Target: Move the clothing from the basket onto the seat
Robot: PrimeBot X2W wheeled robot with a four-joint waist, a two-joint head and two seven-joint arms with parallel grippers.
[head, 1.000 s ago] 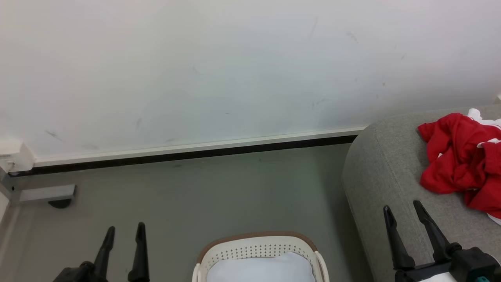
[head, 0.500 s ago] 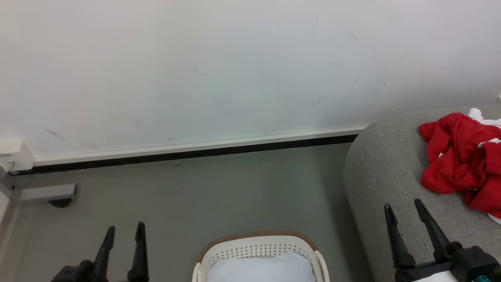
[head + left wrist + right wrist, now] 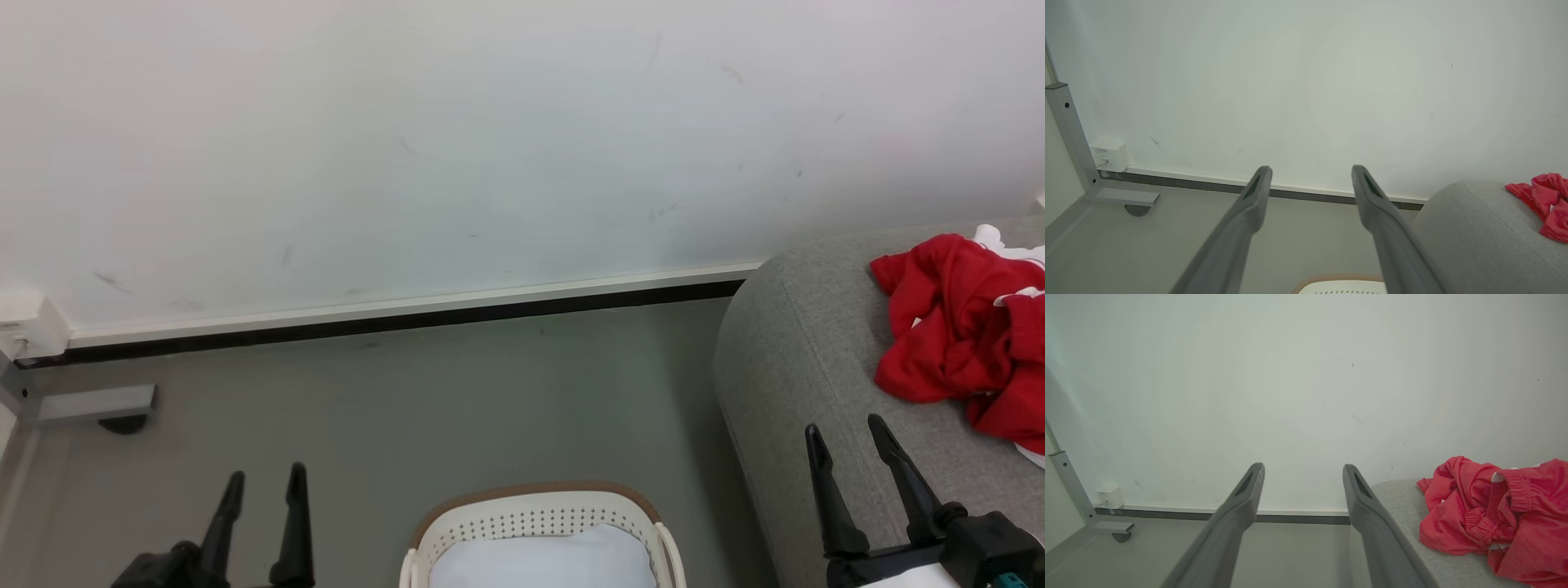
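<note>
The red clothing (image 3: 959,335) with white trim lies crumpled on the grey seat (image 3: 800,359) at the right; it also shows in the right wrist view (image 3: 1498,514) and the left wrist view (image 3: 1545,200). The white basket (image 3: 535,518) with a tan rim stands on the floor at the bottom centre, holding a pale white cloth (image 3: 543,559). My left gripper (image 3: 263,478) hangs open and empty over the floor, left of the basket. My right gripper (image 3: 845,429) is open and empty over the seat's near edge, short of the clothing.
A white wall with a dark skirting strip (image 3: 392,322) closes the far side. A grey metal frame foot with a caster (image 3: 98,408) stands at the left, beside a white wall box (image 3: 28,327). Grey floor (image 3: 457,408) lies between the frame and the seat.
Both grippers stay open. The right gripper has crept slightly up the picture; the view itself has barely shifted.
</note>
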